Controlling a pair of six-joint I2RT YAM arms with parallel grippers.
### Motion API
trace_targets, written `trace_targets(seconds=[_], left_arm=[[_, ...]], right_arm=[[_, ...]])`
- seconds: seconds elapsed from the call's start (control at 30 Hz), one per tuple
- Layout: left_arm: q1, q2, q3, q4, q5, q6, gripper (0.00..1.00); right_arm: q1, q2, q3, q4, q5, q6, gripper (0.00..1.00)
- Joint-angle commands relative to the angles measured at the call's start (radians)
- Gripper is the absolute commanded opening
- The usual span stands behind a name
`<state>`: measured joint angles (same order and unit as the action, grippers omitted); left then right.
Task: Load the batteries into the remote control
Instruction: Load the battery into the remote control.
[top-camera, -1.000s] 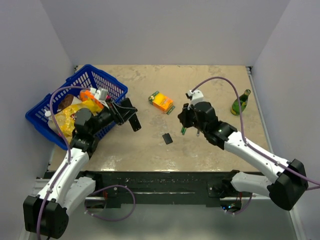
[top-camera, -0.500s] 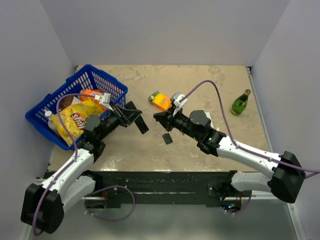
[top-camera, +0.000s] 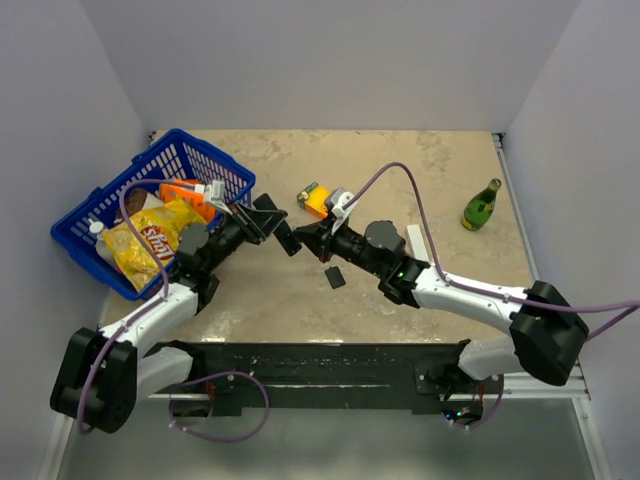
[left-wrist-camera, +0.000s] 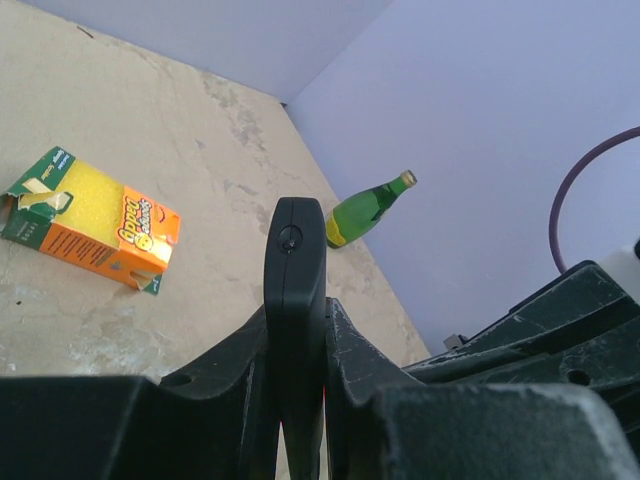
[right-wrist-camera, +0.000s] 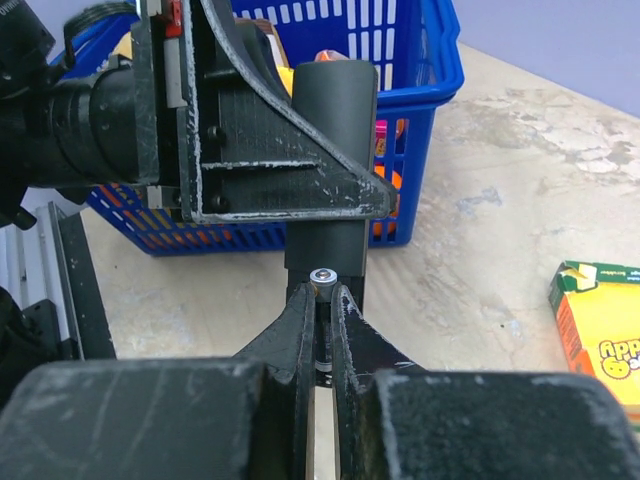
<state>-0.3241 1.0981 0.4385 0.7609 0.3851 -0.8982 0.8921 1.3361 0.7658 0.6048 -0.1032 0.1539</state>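
Far left, the basket (top-camera: 95, 215) plays no part. Next, the left fingers (top-camera: 264, 221) are clamped tight on the remote (left-wrist-camera: 295, 270). It sticks out free beyond them, held in the air over the table (top-camera: 430, 170) and aimed at the other arm. Right against it, the right fingers (top-camera: 313, 238) are pinched shut on a battery (right-wrist-camera: 322, 280). Its silver end cap sits just in front of the remote's lower end, touching or nearly so (the wrist view won't settle which). Whether the open bay faces the battery isn't visible, and I can't find the 2nd battery. Below the meeting point the cover (top-camera: 335, 277) lies flat on the table. The orange box (top-camera: 322, 203) is just behind, and the bottle (top-camera: 481, 205) is well apart at far right.

Risks from here, as I judge them:
- The remote is held near its middle w/ both ends free, so a push from the battery could lever it round or slide it in the grip.
- The battery is thin and round w/ little of it gripped. An off-axis push could twist it or pop it out, and it would then drop and roll across the table.
- If the approach is slightly off, the cap lands on the bay's rim, not inside, and jams.
- Polarity can't be checked from these views, so it may go in reversed.
- Both sets of fingers are v. close and could knock each other.
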Motion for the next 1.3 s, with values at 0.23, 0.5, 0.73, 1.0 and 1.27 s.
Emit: trace_targets(seconds=[0.23,0.5,0.73,1.0,1.27], left_arm=[[-0.006,0.097,-0.003,0.279,-0.026,-0.034,0.00],[-0.006,0.129,-0.017,0.333,-0.018,-0.071,0.00],[-0.006,0.120,-0.040,0.368,-0.020,-0.116,0.00],[-0.006,0.114,-0.050,0.364,-0.058,-0.153,0.00],[-0.006,0.121,-0.044,0.368,-0.091,-0.169,0.00]], right_arm=[[0.005,0.100,-0.002,0.196,-0.053,-0.011,0.00],[0.005,0.112,-0.011,0.214,-0.014,-0.043,0.00],[0.005,0.121,-0.017,0.217,-0.003,-0.053,0.00],[0.005,0.130,-0.008,0.175,-0.016,-0.065,0.00],[0.005,0.149,0.009,0.127,0.017,-0.071,0.00]])
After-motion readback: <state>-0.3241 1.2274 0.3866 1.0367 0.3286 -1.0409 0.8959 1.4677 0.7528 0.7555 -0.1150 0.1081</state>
